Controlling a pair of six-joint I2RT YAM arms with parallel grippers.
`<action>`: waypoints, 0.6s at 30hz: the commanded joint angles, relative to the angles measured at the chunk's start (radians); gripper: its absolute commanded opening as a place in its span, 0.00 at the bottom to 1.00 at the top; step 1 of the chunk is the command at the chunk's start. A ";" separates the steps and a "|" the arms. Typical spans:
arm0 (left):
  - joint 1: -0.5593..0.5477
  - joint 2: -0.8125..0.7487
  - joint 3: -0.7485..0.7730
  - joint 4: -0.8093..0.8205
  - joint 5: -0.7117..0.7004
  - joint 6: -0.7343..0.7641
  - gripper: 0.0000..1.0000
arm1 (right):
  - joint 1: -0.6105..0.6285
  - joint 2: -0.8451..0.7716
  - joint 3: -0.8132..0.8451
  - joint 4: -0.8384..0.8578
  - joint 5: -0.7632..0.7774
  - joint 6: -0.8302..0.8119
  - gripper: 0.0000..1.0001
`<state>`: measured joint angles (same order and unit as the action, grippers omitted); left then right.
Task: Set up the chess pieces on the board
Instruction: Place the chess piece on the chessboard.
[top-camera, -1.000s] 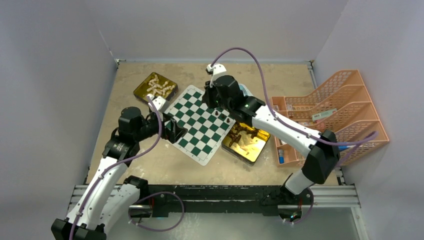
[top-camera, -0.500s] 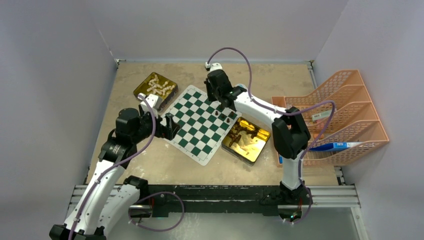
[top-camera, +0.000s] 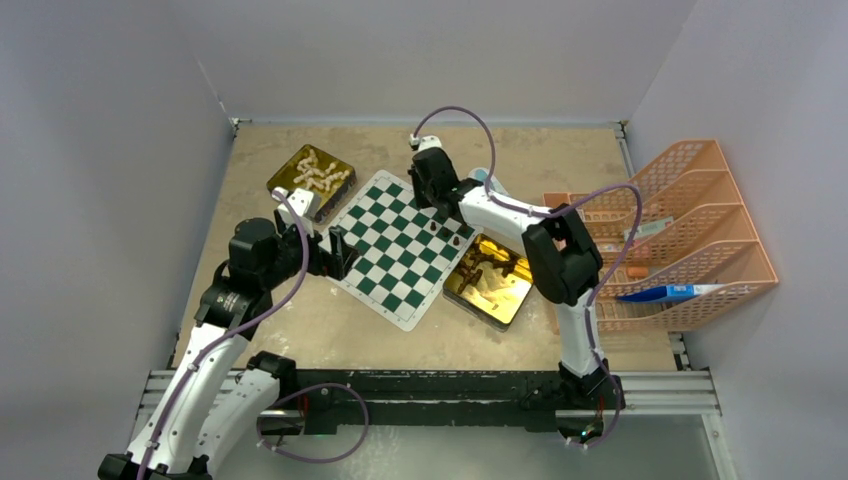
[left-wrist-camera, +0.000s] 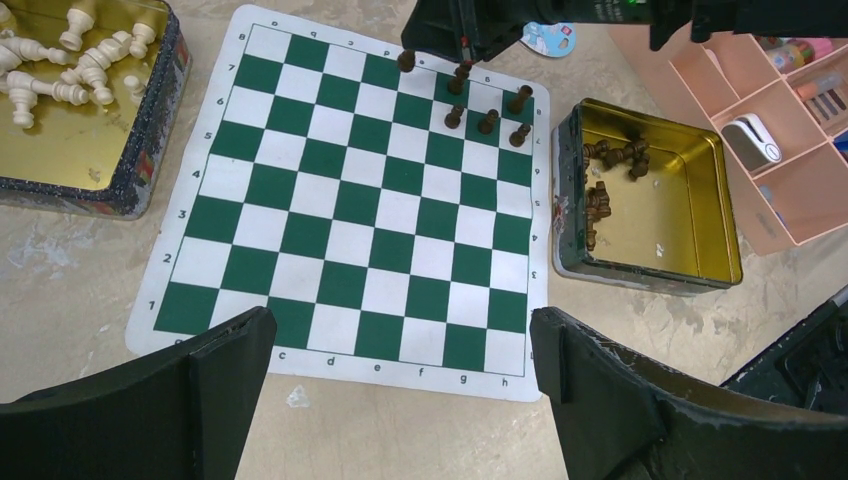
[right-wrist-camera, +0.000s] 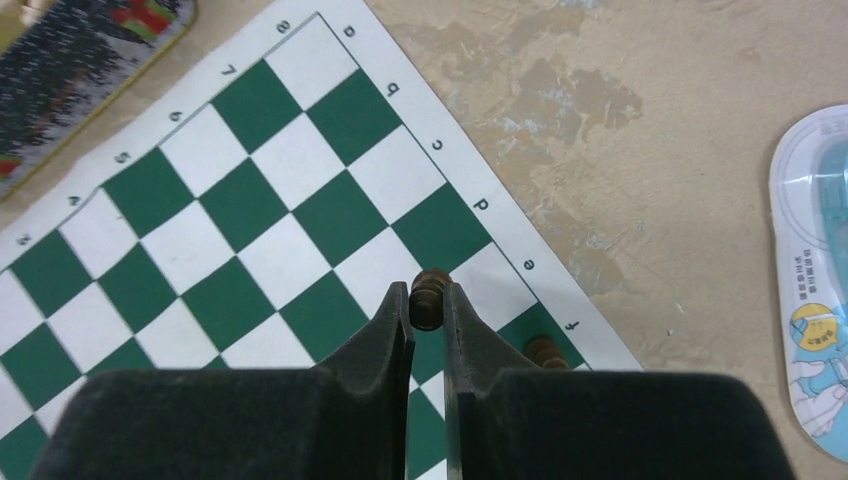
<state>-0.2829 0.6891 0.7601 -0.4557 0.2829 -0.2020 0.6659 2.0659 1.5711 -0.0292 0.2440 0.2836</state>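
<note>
The green-and-white board (top-camera: 392, 268) lies tilted in the middle of the table. My right gripper (right-wrist-camera: 428, 303) is shut on a dark brown chess piece (right-wrist-camera: 428, 298) and holds it over the far rank near files d and e. In the left wrist view that piece (left-wrist-camera: 406, 61) hangs under the right gripper (left-wrist-camera: 455, 30). Several brown pieces (left-wrist-camera: 488, 121) stand at the board's far right corner. My left gripper (left-wrist-camera: 400, 375) is open and empty over the board's near edge. More brown pieces (left-wrist-camera: 598, 200) lie in a gold tin (left-wrist-camera: 690, 215).
A second gold tin (top-camera: 287, 181) at the far left holds cream pieces (left-wrist-camera: 60, 75). An orange plastic organiser (top-camera: 690, 190) stands at the right. A blue-and-white packet (right-wrist-camera: 815, 270) lies beyond the board. The tin at the far left has dark patterned sides.
The right arm has lowered its gripper over the board's far edge. The left gripper has drawn back a little from the board.
</note>
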 joint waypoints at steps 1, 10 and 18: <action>-0.001 -0.009 0.008 0.025 -0.002 -0.007 0.99 | -0.014 0.025 0.067 0.038 -0.007 -0.008 0.12; -0.001 -0.010 0.010 0.023 -0.015 -0.007 0.99 | -0.015 0.072 0.113 0.031 0.009 -0.020 0.13; -0.001 -0.017 0.008 0.017 -0.028 -0.005 0.98 | -0.015 0.102 0.147 0.031 -0.004 -0.012 0.14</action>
<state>-0.2829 0.6846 0.7601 -0.4576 0.2695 -0.2012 0.6533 2.1555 1.6672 -0.0231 0.2420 0.2779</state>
